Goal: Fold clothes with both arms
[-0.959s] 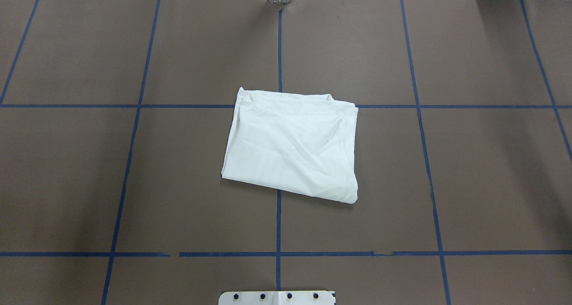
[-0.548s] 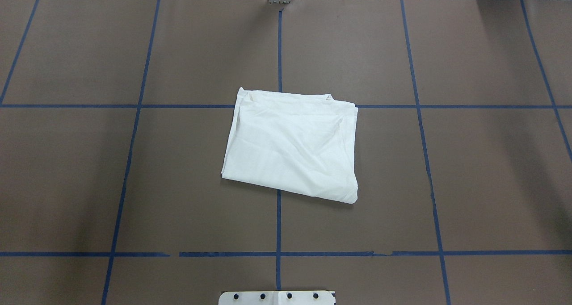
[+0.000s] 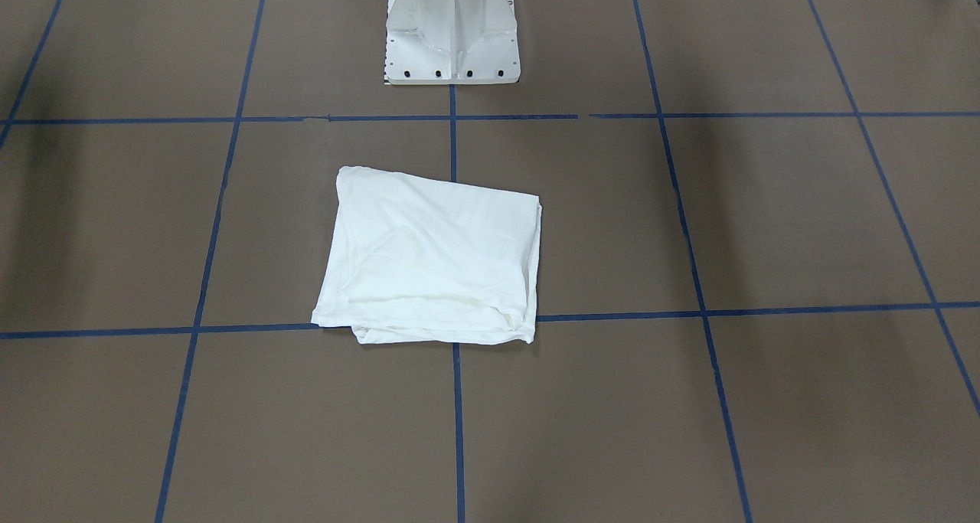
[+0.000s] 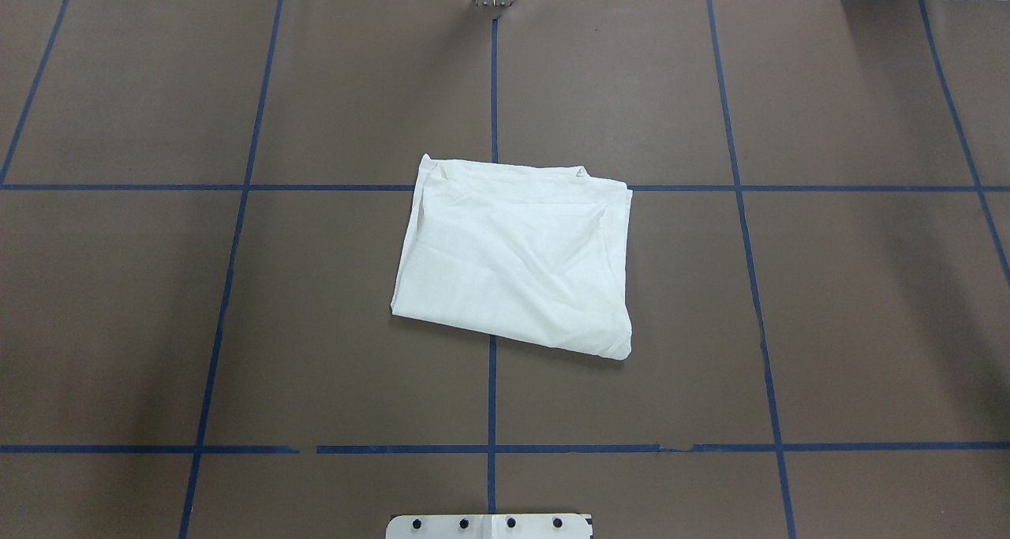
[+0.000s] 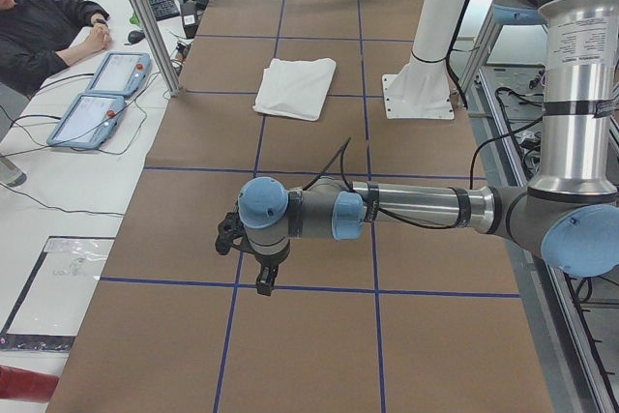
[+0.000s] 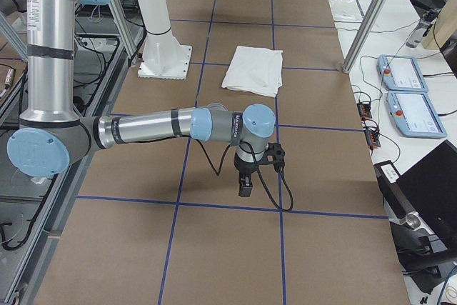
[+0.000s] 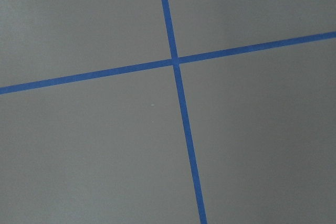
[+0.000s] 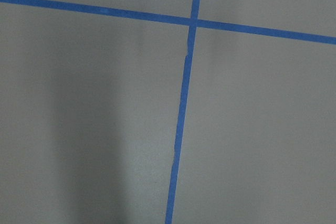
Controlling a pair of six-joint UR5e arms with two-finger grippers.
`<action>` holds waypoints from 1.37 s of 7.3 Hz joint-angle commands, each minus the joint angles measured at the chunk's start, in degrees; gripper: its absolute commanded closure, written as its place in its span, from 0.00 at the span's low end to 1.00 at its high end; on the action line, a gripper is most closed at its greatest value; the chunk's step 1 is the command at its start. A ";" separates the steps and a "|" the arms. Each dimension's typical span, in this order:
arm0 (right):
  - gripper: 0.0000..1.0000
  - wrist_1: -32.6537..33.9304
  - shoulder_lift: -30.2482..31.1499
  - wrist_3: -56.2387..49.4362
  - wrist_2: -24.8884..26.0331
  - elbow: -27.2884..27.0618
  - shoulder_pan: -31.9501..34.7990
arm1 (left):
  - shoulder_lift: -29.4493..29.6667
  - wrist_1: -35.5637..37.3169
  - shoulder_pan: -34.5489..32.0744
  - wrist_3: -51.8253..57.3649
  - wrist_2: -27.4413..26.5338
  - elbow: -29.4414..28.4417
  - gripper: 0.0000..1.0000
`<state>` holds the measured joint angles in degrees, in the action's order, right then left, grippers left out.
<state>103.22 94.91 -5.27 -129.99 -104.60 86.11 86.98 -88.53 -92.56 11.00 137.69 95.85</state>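
The clothes lie as one white folded rectangle in the middle of the brown table, also seen in the front-facing view and both side views. No text or neckline shows. My left arm reaches out over the table's left end, its gripper pointing down, far from the clothes. My right arm does the same at the right end, gripper pointing down. Only the side views show the grippers, so I cannot tell whether they are open or shut. Both wrist views show only table and blue tape.
The white pedestal base stands at the robot's edge of the table. Blue tape lines grid the brown surface. A person sits at a side desk with two teach pendants. Metal posts stand along the far edge.
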 commanded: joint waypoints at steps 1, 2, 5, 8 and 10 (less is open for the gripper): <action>0.00 -0.03 0.10 0.00 0.00 -0.08 0.20 | 0.03 -0.33 0.01 -0.01 -0.14 0.30 0.00; 0.00 -0.03 0.10 0.00 0.00 -0.17 0.72 | 0.12 -0.33 0.01 0.07 -0.22 0.57 0.00; 0.00 -0.03 -0.07 0.00 -0.26 -0.69 2.92 | -0.50 -0.33 -0.08 0.08 -0.23 1.27 0.00; 0.00 -0.03 -0.69 0.00 -0.09 -0.69 2.93 | -0.50 -0.33 -0.07 0.08 -0.23 1.45 0.00; 0.00 -0.03 -0.69 0.00 -0.09 -0.69 2.93 | -0.50 -0.33 -0.08 0.08 -0.23 1.45 0.00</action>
<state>103.15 94.24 -5.28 -130.08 -105.30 89.03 86.50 -88.86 -92.62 11.07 137.46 97.31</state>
